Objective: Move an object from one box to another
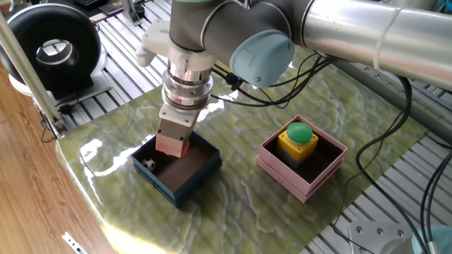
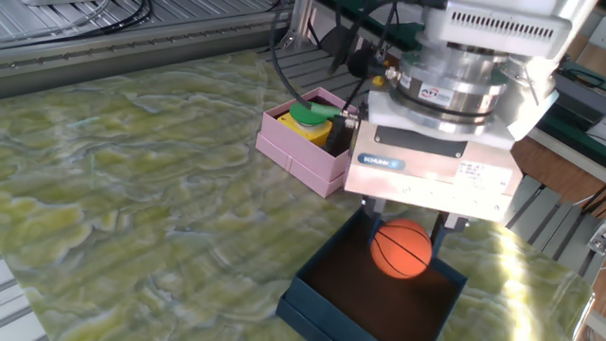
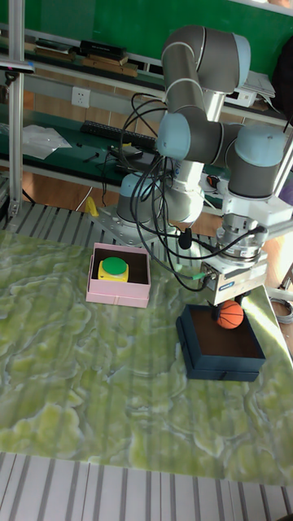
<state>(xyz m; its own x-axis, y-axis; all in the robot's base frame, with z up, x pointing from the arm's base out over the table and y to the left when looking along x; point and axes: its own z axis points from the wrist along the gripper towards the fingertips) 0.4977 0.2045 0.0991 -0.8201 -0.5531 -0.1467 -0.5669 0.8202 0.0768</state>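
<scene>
In one fixed view, the arm is reaching in from the upper right and its pincer [image 1: 171, 146] is hanging above the navy-blue box [image 1: 177, 168], which is sitting on the green marbled bench [image 1: 240, 204] toward 9 o'clock; the pincer's copper-coloured body is hiding its tips, though a sliver of orange is showing at its lower edge. A small black-and-white ball [image 1: 149, 164] is lying on the brown floor at the box's 9 o'clock corner. The pink box [image 1: 303, 158] is standing well apart at 3 o'clock, holding a yellow block with a green button [image 1: 298, 137]. A black round device [image 1: 49, 45] is resting off the bench at 10 o'clock. In the other fixed view, the pincer [image 2: 408, 237] is pinching an orange basketball [image 2: 401, 249] between its two dark fingers [image 2: 370, 214], and the ball is hanging clear above the floor of the navy-blue box [image 2: 379, 296] at 5 o'clock. The pink box [image 2: 309, 142] is lying beyond it at 12 o'clock, partly behind the arm's cables. In the tall fixed view, the pincer [image 3: 230, 307] is gripping the basketball [image 3: 231, 315] just over the far part of the navy-blue box [image 3: 220, 353], with the pink box [image 3: 120, 275] at 9 o'clock of it, well apart.
</scene>
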